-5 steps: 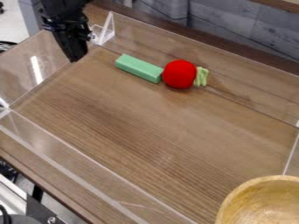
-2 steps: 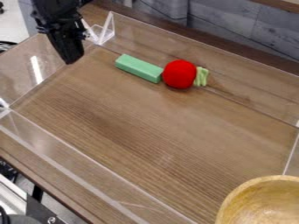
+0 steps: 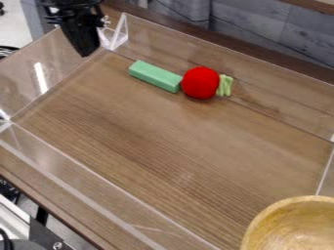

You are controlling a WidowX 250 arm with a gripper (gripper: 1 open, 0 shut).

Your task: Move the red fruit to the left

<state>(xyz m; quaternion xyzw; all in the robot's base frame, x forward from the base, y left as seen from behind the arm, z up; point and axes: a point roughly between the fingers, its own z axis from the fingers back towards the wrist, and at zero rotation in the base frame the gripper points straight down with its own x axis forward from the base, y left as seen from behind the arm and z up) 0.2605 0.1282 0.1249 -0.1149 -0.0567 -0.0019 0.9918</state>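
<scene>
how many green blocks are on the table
1. The flat green block lies on the wooden table, right beside the red fruit. Another could be hidden behind the robot arm.

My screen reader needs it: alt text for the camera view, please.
Red toy fruit with pale green leaves sits beside a green block on a wooden table; black gripper upper left, wooden bowl lower right.
</scene>
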